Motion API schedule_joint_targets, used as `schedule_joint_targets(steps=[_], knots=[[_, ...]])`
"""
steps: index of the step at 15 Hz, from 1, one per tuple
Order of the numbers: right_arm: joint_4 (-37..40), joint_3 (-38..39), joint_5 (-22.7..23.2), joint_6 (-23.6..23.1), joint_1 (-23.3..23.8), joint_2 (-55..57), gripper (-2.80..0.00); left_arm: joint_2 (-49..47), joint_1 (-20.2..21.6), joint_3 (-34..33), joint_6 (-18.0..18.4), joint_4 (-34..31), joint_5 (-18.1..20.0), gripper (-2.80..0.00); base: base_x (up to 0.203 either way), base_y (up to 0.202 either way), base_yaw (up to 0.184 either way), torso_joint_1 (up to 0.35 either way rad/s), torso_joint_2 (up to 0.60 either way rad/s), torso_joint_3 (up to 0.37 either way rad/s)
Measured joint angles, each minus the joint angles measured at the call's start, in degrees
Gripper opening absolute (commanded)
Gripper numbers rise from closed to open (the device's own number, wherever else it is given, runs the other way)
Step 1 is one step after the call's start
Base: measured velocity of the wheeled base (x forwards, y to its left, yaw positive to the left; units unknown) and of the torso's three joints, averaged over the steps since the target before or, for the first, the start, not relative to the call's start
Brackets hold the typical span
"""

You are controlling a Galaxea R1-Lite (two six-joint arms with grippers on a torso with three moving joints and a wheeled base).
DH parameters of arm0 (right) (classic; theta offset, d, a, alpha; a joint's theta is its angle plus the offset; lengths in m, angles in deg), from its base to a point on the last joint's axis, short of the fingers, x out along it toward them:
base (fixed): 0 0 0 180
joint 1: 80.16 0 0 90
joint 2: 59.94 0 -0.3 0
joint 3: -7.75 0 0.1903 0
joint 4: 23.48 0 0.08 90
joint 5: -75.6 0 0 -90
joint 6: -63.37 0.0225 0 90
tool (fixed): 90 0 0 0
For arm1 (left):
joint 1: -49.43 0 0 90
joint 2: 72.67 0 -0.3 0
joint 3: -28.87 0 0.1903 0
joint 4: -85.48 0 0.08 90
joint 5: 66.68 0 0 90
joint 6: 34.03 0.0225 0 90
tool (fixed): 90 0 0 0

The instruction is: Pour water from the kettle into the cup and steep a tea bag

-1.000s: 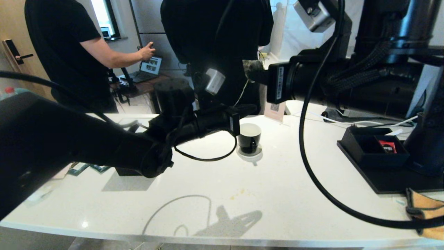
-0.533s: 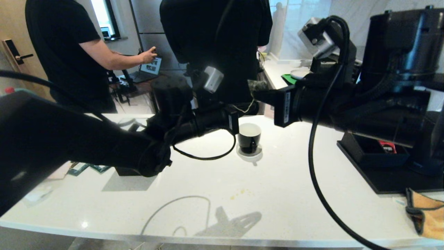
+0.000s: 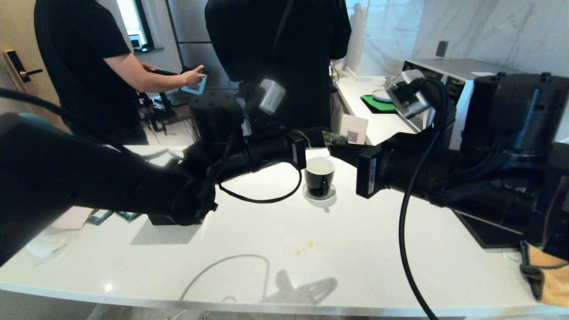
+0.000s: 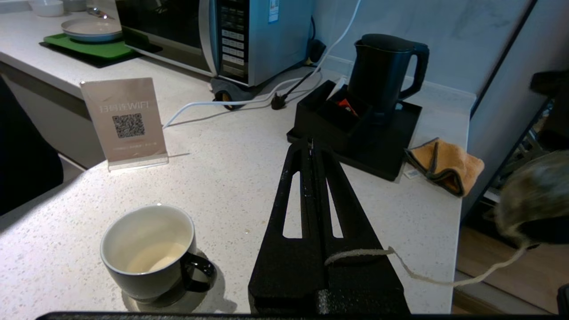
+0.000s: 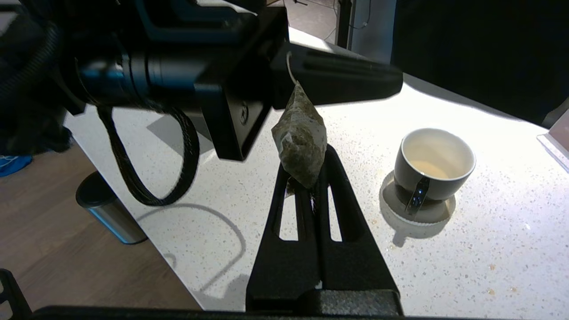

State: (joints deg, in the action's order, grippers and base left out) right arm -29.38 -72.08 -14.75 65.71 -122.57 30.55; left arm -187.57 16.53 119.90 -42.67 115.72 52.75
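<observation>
Cups: one point(image 3: 319, 175); kettles: one point(image 4: 382, 73).

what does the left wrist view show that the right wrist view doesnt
Only the left wrist view shows the kettle on its black tray, the WiFi sign, the microwave and the orange cloth.

Only the right wrist view shows the whole tea bag at the shut right gripper, and a bin on the floor.

Both show the cup on its saucer.
</observation>
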Motion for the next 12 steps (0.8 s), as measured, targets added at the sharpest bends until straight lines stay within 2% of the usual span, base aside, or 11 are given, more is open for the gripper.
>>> schedule_joint_targets(steps=[12], knots=[[-1.2, 2.7, 0.0, 0.2, 0.0, 0.9, -2.8, 0.5, 0.0, -0.5, 0.0, 0.0, 0.1, -2.8, 0.0, 0.0, 0.0, 0.0, 0.0, 0.0]])
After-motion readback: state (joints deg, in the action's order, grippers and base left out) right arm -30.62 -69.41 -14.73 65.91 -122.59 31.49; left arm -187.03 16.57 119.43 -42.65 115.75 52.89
